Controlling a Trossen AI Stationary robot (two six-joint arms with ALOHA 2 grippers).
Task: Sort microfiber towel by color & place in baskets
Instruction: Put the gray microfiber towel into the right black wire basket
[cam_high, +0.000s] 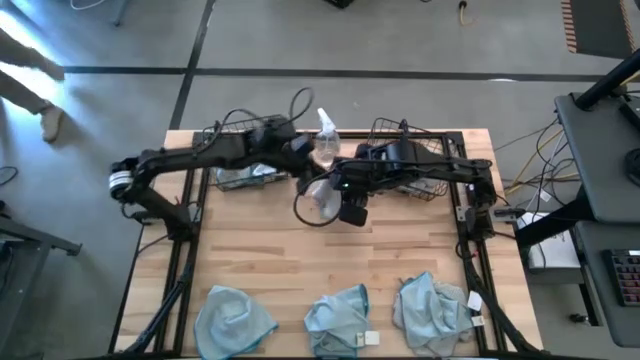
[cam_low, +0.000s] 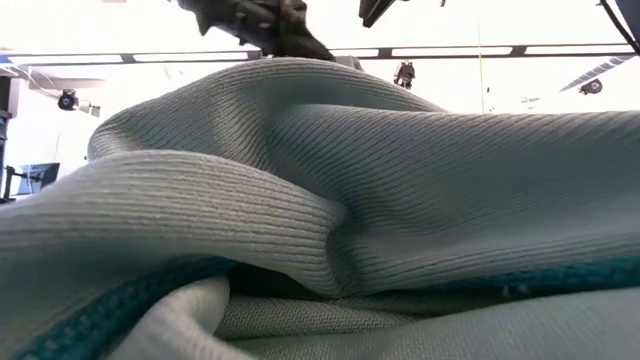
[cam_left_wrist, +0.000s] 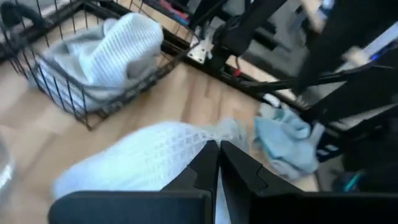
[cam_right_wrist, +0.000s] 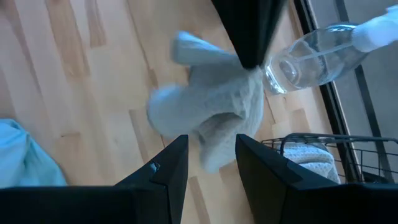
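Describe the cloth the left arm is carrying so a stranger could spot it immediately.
Look at the far half of the wooden table, between the two wire baskets. There a pale grey-white cloth hangs pinched in the left tool, off the table, beside the clear spray bottle.

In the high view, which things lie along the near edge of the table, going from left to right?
Teal cloth → teal cloth with a white tag → grey and teal cloth pile.
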